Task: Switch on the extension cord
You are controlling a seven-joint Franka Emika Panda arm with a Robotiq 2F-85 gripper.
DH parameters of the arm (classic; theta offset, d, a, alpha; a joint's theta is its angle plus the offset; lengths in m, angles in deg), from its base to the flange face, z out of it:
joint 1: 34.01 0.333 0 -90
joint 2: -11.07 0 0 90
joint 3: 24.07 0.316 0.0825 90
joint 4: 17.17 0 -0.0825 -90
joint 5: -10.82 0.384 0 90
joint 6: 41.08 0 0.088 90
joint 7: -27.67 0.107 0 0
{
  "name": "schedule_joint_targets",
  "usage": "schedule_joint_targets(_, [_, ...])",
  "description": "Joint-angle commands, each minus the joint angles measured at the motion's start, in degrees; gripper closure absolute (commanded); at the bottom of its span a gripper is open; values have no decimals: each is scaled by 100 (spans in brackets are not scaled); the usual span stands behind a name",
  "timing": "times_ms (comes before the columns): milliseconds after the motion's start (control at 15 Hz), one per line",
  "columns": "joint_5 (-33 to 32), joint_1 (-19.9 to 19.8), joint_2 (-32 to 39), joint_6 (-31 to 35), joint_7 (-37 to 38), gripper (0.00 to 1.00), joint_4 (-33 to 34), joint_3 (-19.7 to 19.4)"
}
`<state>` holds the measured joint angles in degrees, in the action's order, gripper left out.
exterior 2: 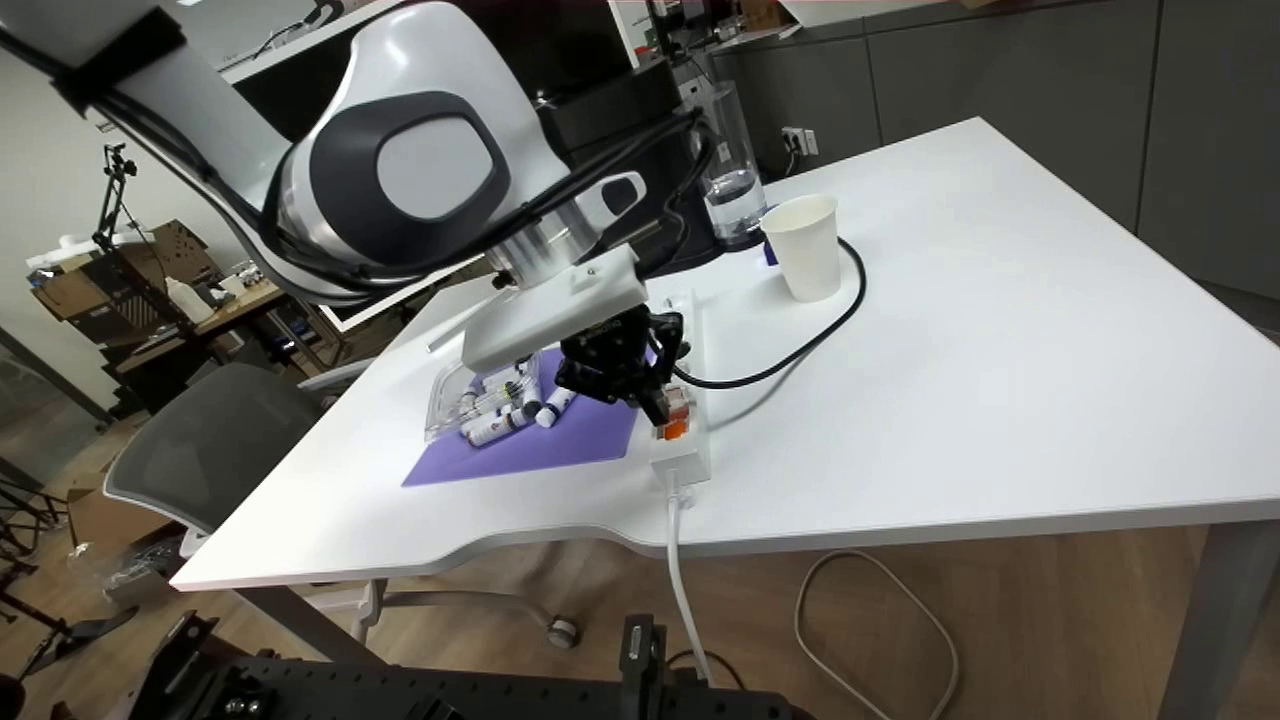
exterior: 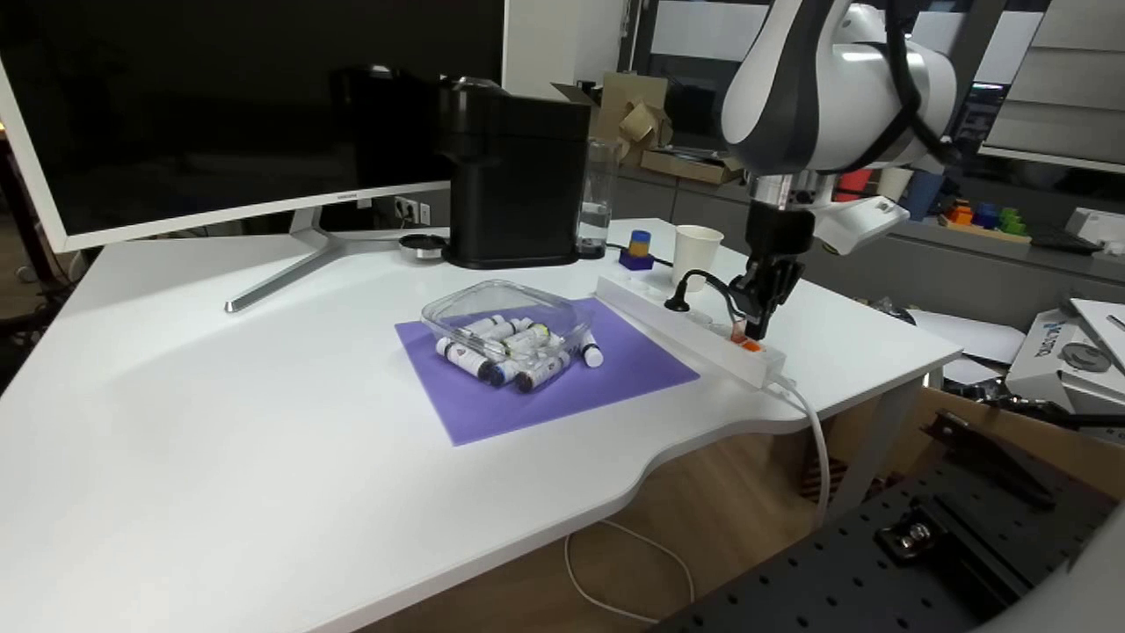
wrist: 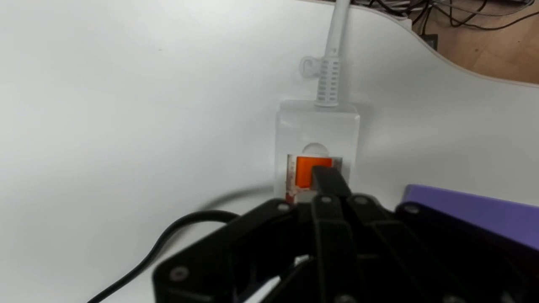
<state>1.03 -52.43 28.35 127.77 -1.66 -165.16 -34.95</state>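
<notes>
The extension cord, a long white power strip [exterior: 652, 320], lies on the table with its white cable running over the front edge. It also shows in the exterior view [exterior 2: 682, 469] and the wrist view [wrist: 318, 128]. Its orange switch [wrist: 304, 170] is at the cable end, also seen in both exterior views [exterior: 750, 345] [exterior 2: 674, 430]. A black plug [exterior: 678, 301] sits further along the strip. My gripper [wrist: 328, 179] is shut and empty, pointing down. Its tip [exterior: 758, 329] overlaps the switch's right part in the wrist view; whether it touches is unclear. It also appears in the exterior view [exterior 2: 658, 412].
A purple mat [exterior: 562, 411] with a clear plastic box [exterior: 505, 303] and several white marker-like tubes lies beside the strip. A paper cup [exterior: 696, 251], a stacked block toy [exterior: 638, 251], a glass [exterior: 595, 207] and a black coffee machine [exterior: 518, 176] stand behind. A black cable [exterior 2: 800, 352] loops nearby.
</notes>
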Motion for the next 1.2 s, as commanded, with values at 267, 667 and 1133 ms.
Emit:
schedule_joint_targets(267, [142,-545,436,-89,-109,100,446,428])
schedule_joint_targets(667, [401,-991,493,-85,-491,100,489,868])
schedule_joint_targets(1133, [472,-963,766,-284,-528,100,671,750])
